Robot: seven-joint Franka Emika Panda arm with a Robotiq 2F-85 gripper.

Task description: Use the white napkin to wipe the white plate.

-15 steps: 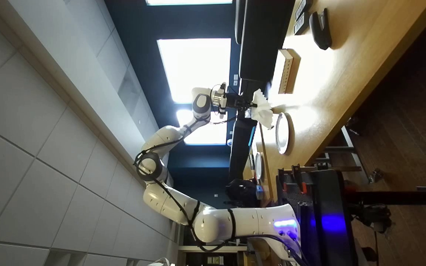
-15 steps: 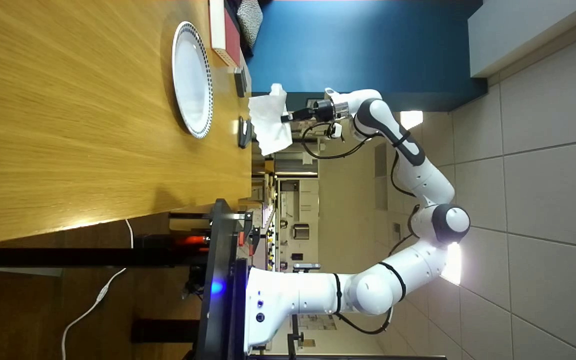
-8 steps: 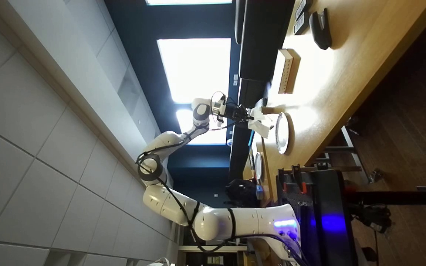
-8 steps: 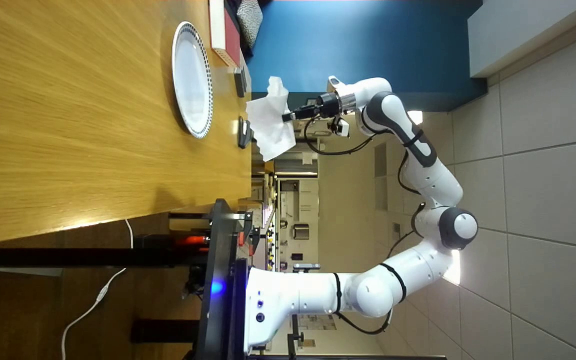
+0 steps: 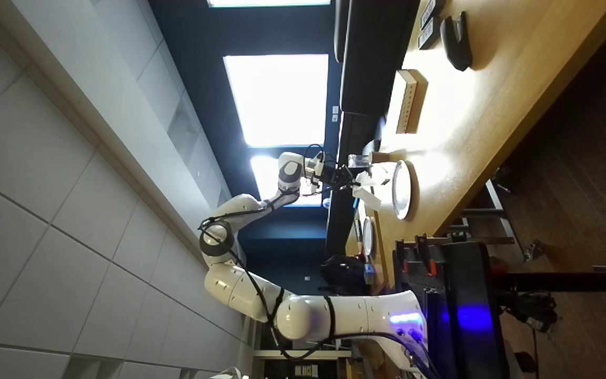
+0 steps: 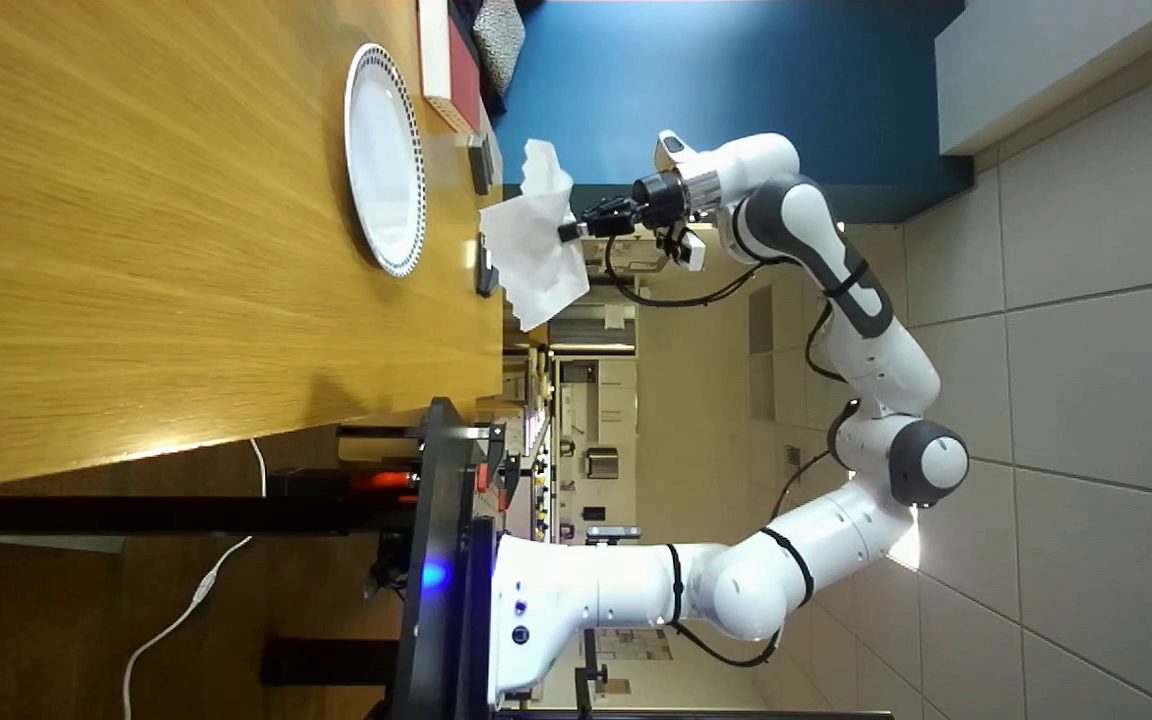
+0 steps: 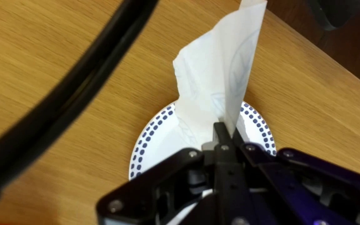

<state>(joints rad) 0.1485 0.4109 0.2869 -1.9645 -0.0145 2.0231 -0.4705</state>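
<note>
My gripper (image 7: 230, 131) is shut on the white napkin (image 7: 205, 75), pinching it in a fold between the fingertips. The sheet spreads out loosely past the fingers, and one part of it stands up as a narrow flap. Below lies the white plate (image 7: 158, 147), round with two rows of dark blue dots on its rim; napkin and gripper hide part of it. In both exterior views, which are turned on their side, the napkin (image 6: 536, 250) hangs from the gripper (image 6: 576, 230) in the air, apart from the plate (image 6: 383, 165) on the wooden table.
A book (image 5: 405, 101), a stapler (image 5: 455, 42) and small dark boxes (image 5: 429, 31) lie on the table. A clear and brown object (image 5: 380, 157) stands behind the plate in that view. Clamps (image 5: 424, 252) sit by the robot base. A black cable (image 7: 67, 93) crosses the wrist view.
My gripper has moved toward the robot base with the napkin in it, and the wrist has tilted. The clear and brown object behind the napkin has come into sight. The plate has stayed put.
</note>
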